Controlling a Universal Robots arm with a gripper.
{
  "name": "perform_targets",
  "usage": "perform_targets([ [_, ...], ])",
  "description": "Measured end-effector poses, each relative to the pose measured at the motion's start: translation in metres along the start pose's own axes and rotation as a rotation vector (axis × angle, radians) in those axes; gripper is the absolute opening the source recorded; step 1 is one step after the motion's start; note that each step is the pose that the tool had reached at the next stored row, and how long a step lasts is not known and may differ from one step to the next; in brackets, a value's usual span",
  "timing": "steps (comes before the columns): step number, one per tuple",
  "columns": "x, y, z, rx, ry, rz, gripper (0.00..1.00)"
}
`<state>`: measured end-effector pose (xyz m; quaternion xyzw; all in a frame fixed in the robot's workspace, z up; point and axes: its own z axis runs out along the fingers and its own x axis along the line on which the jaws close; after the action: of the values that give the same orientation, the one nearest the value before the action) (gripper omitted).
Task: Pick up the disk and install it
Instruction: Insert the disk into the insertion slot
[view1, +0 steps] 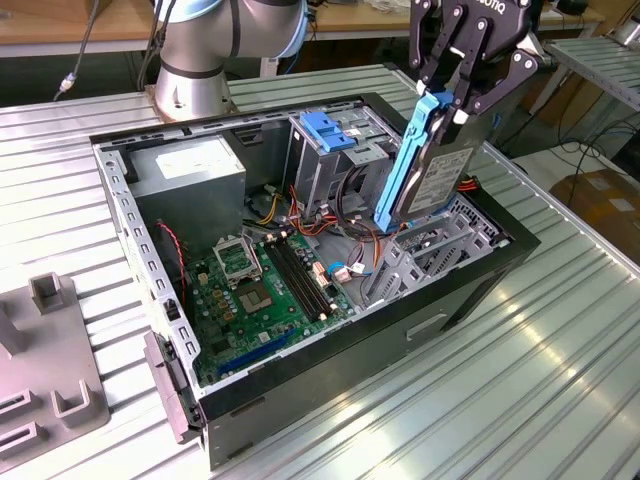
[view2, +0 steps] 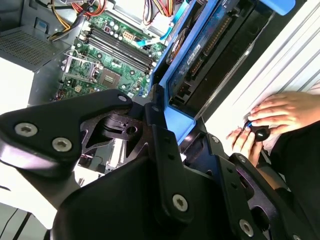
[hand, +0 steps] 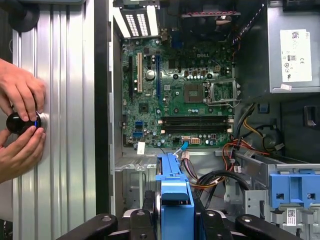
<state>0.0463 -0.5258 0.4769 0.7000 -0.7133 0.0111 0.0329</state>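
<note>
above the open computer case (view1: 470, 290), at about 2 o'clock in the exterior view, the disk (view1: 437, 178) is being grasped by its blue frame (view1: 405, 165) in the clenched end effector (view1: 455, 105). it is being held on edge, tilted, its lower end at the grey drive bay (view1: 425, 250) beside the motherboard (view1: 265, 285). in the first wrist view, a black knob (hand: 19, 123) on the counter (hand: 65, 100) is being touched by a person's hands (hand: 22, 92).

A white sticker (hand: 296, 55) with fine print and symbols sits on the grey box (hand: 300, 15), too small to read from where I stand. The disk (view1: 428, 160) bears a white printed label (view1: 441, 181), and a barcode tag (hand: 290, 213) sits on the cage (hand: 300, 165); neither is legible
</note>
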Motion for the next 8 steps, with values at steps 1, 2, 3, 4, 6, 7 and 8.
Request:
perform_targets([
  [1,0.0015,-0.0002,0.0006,0.0000,0.0000,0.000,0.37],
  [2,0.0020,-0.0002,0.0007,0.0001,0.0000,0.000,0.37],
  [3,0.0020,-0.0002,0.0007,0.0001,0.0000,0.000,0.37],
  [4,0.0020,-0.0002,0.0007,0.0001,0.0000,0.000,0.37],
  [6,0.0021,-0.0002,0.0007,0.0000,0.0001,0.000,0.37],
  [7,0.0021,-0.0003,0.0008,0.0001,0.0001,0.000,0.37],
  [8,0.0026,-0.0007,0.0010,0.0001,-0.0001,-0.001,0.37],
])
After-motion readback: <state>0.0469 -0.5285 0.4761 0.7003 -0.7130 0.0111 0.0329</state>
